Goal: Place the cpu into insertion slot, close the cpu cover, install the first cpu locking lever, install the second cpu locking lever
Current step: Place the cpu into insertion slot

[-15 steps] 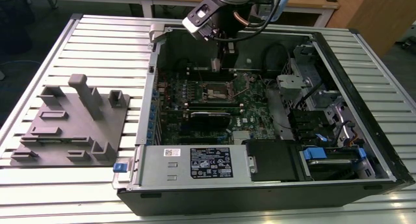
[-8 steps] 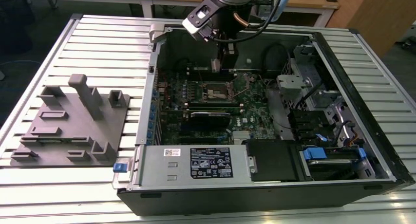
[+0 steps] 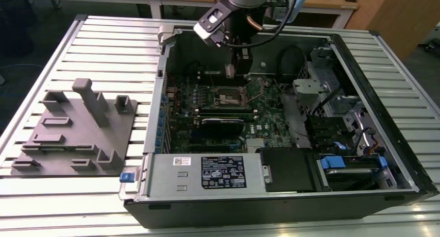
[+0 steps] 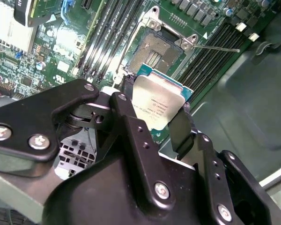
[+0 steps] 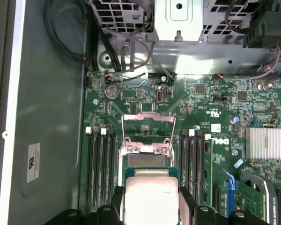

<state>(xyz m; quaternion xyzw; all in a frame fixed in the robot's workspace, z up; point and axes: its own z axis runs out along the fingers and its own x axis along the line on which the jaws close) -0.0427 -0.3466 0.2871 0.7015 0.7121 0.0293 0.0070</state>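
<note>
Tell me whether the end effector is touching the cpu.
Touching. In the second wrist view the end effector clamps the cpu by two opposite edges, no gap showing.

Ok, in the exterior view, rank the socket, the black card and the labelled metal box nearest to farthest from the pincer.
1. Socket, just beneath the pincer holding the chip.
2. Black card, lower in the picture, past the socket.
3. Labelled metal box, lowest, nearest the camera.

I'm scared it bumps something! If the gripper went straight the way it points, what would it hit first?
Probably the insertion slot: the cpu held in the gripper hangs above its open pin field, so the chip would touch there first. Exact depth is unclear.
</note>
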